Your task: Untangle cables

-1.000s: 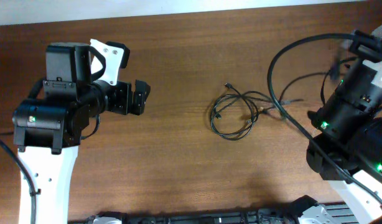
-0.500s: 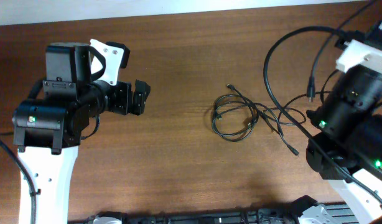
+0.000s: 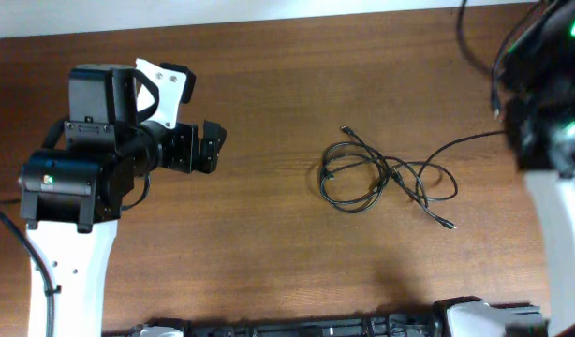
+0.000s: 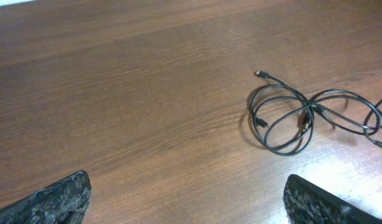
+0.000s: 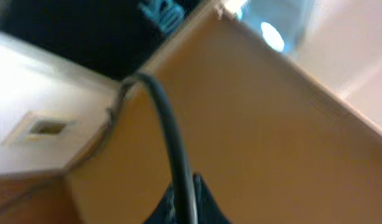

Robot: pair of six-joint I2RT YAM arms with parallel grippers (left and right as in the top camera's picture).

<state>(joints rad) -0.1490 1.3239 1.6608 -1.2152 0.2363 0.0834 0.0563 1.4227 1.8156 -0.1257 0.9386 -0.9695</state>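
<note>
The cables (image 3: 358,174) lie as thin black loops on the wooden table (image 3: 269,243), right of centre. One strand (image 3: 465,142) leads off to the right toward my raised right arm (image 3: 540,122), and a plug end (image 3: 449,225) rests loose on the wood. In the right wrist view my right gripper (image 5: 186,200) is shut on a black cable (image 5: 169,130) that runs up out of its jaws. My left gripper (image 3: 213,145) hovers well left of the loops, open and holding nothing. Its wrist view shows the cables (image 4: 290,118) ahead at right, beyond the left gripper (image 4: 188,205).
The left arm's body (image 3: 77,187) takes up the table's left side. A white wall strip (image 3: 222,11) runs behind the far table edge. A dark rail (image 3: 316,328) lines the near edge.
My right arm has swung to the top right corner, drawing one strand out to the right and uncovering the right-hand loops and a plug end. The left arm has not moved.
</note>
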